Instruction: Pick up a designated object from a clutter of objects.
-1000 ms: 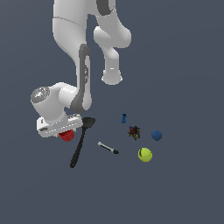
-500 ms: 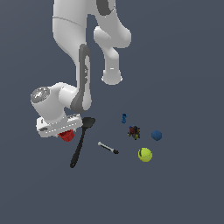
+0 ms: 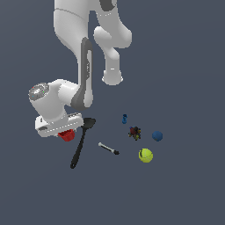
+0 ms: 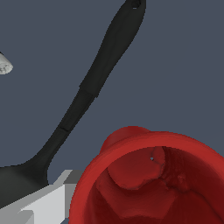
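Only the arm has moved slightly: the cup (image 3: 67, 135) sits under the pincer (image 3: 65, 133), beside the spatula (image 3: 81, 143); its grip can't be told.

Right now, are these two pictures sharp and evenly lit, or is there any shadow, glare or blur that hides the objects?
Exterior view: sharp, flat lighting, no cast shadows or glare on the grey floor; the red cup is mostly hidden under the gripper. Wrist view: also sharp, but so close that the cup is cropped at the frame edge; its inside is shaded darker; the black spatula shows little surface detail.
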Tool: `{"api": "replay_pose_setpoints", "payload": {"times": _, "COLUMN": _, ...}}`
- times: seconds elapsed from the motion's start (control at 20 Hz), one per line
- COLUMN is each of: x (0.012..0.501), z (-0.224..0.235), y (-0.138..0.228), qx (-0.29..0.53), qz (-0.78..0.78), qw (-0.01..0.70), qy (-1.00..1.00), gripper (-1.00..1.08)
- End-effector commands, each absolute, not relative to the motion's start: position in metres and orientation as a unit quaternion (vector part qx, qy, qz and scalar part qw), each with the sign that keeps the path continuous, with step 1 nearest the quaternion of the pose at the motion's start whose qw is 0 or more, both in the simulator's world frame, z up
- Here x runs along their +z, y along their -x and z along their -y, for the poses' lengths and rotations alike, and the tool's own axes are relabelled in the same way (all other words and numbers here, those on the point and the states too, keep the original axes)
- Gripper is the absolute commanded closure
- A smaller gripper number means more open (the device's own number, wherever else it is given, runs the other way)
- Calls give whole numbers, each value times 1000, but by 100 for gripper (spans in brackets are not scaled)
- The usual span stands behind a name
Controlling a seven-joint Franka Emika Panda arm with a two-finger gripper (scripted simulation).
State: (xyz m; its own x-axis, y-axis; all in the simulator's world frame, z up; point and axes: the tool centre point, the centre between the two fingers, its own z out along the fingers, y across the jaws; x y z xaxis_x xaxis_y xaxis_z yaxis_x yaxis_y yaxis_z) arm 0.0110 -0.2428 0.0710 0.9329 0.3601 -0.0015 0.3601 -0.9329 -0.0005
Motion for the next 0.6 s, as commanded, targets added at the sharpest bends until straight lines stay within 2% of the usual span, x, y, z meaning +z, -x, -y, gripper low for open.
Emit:
{"api": "replay_pose_setpoints", "payload": {"times": 0.0, "x": 87, "z": 237, "y": -16, "qx": -1, "qz": 183, "qw": -1, "qy": 983, "gripper": 108}}
{"api": "replay_pose_setpoints", "payload": {"times": 0.55, "x": 190, "z": 199, "y": -45, "qx": 0, "qz": 184, "qw": -1, "qy": 983, "gripper": 108}}
